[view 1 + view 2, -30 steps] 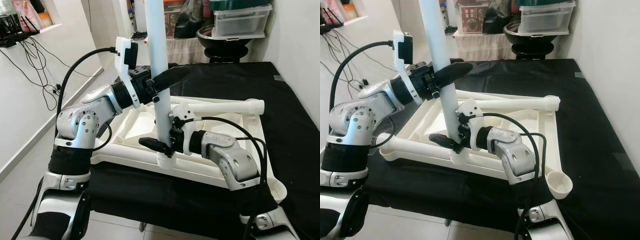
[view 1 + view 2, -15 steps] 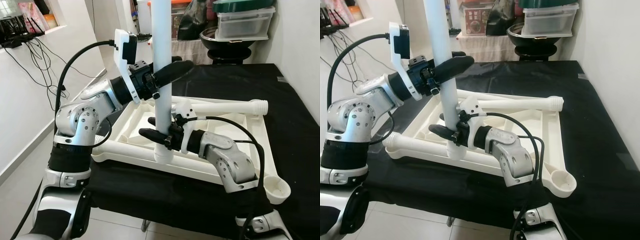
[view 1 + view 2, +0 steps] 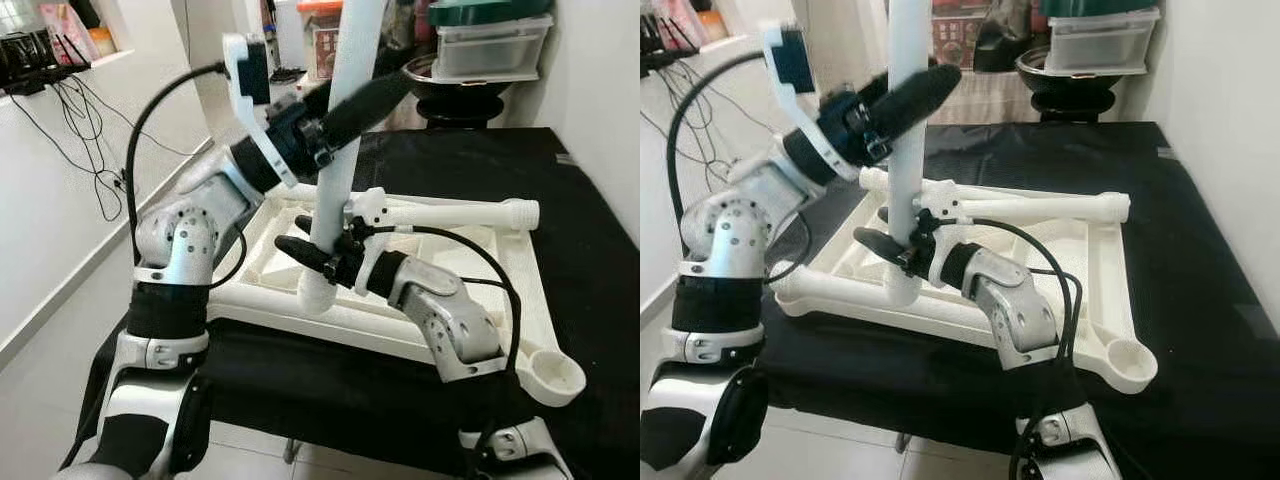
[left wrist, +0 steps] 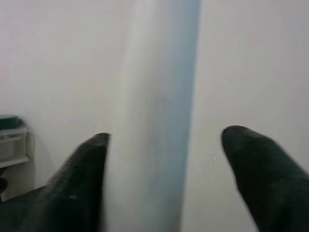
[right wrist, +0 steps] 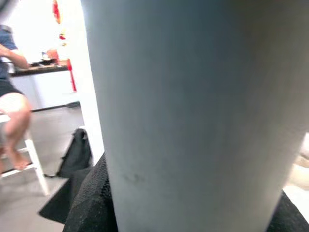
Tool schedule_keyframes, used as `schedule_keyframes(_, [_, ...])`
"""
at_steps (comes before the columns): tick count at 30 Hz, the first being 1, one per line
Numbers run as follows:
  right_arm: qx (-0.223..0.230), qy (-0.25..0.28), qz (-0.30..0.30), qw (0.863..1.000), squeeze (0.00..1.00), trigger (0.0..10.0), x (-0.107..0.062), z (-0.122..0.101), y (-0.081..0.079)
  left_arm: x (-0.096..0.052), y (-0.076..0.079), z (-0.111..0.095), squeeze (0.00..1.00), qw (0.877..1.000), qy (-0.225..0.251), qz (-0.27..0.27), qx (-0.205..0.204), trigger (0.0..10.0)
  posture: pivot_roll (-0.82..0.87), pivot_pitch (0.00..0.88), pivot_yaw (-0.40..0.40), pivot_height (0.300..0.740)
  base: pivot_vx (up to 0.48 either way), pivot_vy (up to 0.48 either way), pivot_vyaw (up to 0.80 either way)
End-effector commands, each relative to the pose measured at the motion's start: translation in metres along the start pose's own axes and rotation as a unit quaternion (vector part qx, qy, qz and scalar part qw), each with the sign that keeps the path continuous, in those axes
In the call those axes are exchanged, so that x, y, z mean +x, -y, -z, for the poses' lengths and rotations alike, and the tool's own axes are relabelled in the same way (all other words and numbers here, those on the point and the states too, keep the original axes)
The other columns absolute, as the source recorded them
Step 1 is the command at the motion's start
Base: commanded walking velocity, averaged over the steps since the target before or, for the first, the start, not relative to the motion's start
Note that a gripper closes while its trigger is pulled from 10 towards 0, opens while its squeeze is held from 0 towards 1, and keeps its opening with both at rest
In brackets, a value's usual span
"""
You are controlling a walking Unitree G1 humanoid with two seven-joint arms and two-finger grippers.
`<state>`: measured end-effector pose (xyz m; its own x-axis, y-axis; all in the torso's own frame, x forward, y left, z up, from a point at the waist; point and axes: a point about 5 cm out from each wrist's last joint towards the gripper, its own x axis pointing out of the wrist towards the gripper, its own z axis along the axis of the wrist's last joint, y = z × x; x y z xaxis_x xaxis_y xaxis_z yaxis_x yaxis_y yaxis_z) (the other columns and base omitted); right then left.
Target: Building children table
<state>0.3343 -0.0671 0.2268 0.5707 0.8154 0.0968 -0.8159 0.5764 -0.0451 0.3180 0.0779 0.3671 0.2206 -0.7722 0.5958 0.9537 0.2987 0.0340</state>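
A white table top (image 3: 525, 300) lies upside down on a black-covered surface. A white table leg (image 3: 338, 170) is held in the air over it, its top leaning right. My left gripper (image 3: 378, 90) reaches around the leg high up. In the left wrist view its fingers (image 4: 79, 186) are open, with a gap between the leg (image 4: 154, 121) and one finger. My right gripper (image 3: 292, 232) is shut on the leg low down, just above its free lower end. Two more legs lie on the top: one (image 3: 450, 212) along the far side, one (image 3: 830, 290) along the near edge.
An empty corner socket (image 3: 555, 370) sticks out at the near right. Storage boxes (image 3: 485, 45) and a black basin (image 3: 450, 75) stand behind the surface. A white wall rises on the right, cables (image 3: 95, 150) hang on the left. A seated person (image 5: 12, 96) shows in the right wrist view.
The leg's top has swung from leaning slightly left to leaning right. My left arm has risen and reached right with it. My right gripper has stayed on the leg's lower end.
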Motion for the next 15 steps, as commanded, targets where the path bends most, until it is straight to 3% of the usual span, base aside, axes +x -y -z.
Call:
schedule_keyframes(1, [0.004, 0.007, 0.013, 1.000, 0.00, 0.0, 0.005, -0.004, 0.001, -0.010, -0.004, -0.008, 1.00, 0.999, 0.022, -0.026, 0.007, 10.0, -0.13, 0.034, 0.085, 0.740, 0.000, 0.000, 0.00])
schedule_keyframes(2, [0.004, 0.007, 0.013, 1.000, 0.00, 0.0, 0.005, -0.004, 0.001, -0.010, -0.004, -0.008, 1.00, 0.999, 0.022, -0.026, 0.007, 10.0, -0.13, 0.034, 0.085, 0.740, 0.000, 0.000, 0.00])
schedule_keyframes(6, [0.025, 0.022, 0.073, 0.997, 0.00, 0.0, -0.008, -0.005, 0.018, -0.046, -0.019, -0.021, 1.00, 0.992, 0.038, -0.117, 0.029, 10.0, -0.11, 0.049, 0.073, 0.740, 0.000, 0.000, 0.00])
schedule_keyframes(14, [0.038, 0.035, 0.122, 0.991, 0.00, 0.0, -0.021, -0.007, 0.034, -0.079, -0.025, -0.038, 1.00, 0.975, 0.055, -0.203, 0.071, 10.0, -0.11, 0.060, 0.060, 0.740, 0.000, 0.000, 0.00])
schedule_keyframes(15, [0.040, 0.038, 0.131, 0.990, 0.00, 0.0, -0.024, -0.008, 0.038, -0.088, -0.029, -0.045, 1.00, 0.967, 0.063, -0.235, 0.081, 10.0, -0.11, 0.060, 0.059, 0.740, 0.000, 0.000, 0.00])
